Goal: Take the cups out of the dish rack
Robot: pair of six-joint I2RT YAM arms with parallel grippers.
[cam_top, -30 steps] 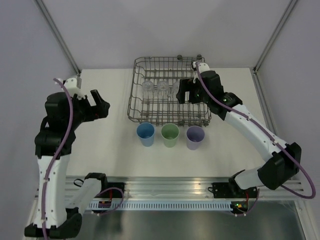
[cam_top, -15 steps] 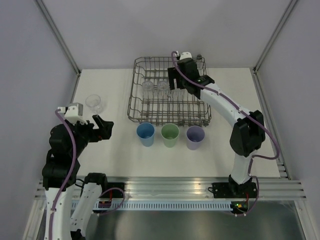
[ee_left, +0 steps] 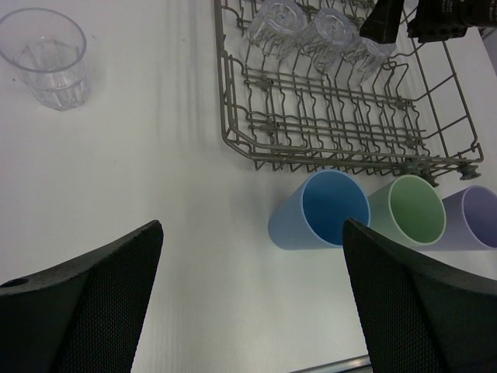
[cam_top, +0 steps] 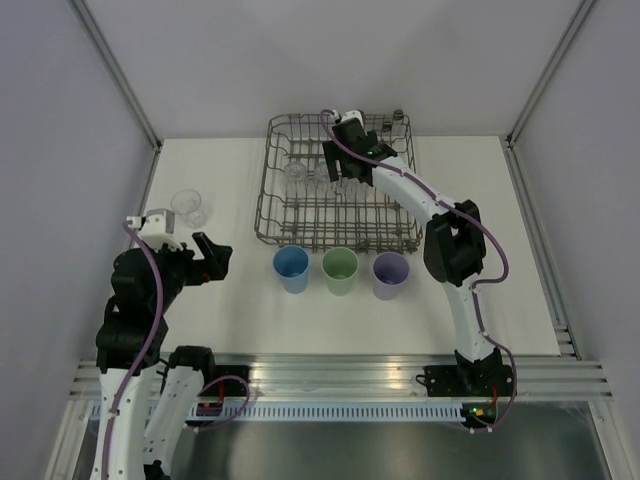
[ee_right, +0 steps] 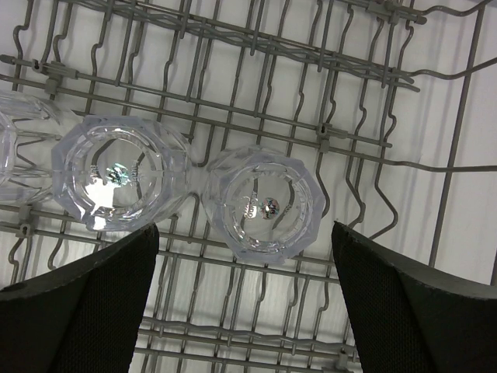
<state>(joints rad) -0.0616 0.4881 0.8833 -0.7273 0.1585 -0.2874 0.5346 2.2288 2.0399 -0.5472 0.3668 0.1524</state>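
Observation:
The grey wire dish rack stands at the back middle of the table. Three clear glasses sit upside down in it; in the right wrist view I see one between my fingers' lines, one to its left, and a third at the edge. My right gripper hovers open above them. One clear glass stands upright on the table at the left. Blue, green and purple cups stand in a row before the rack. My left gripper is open and empty, left of the blue cup.
The table's left edge and a frame post run close to the lone glass. White table shows between that glass and the rack. The rack's raised wire sides surround the glasses. The arm bases and a metal rail lie along the near edge.
The left arm has drawn back toward the near edge, leaving a clear glass on the table at the left. The right gripper has moved left along the rack's back over the glasses.

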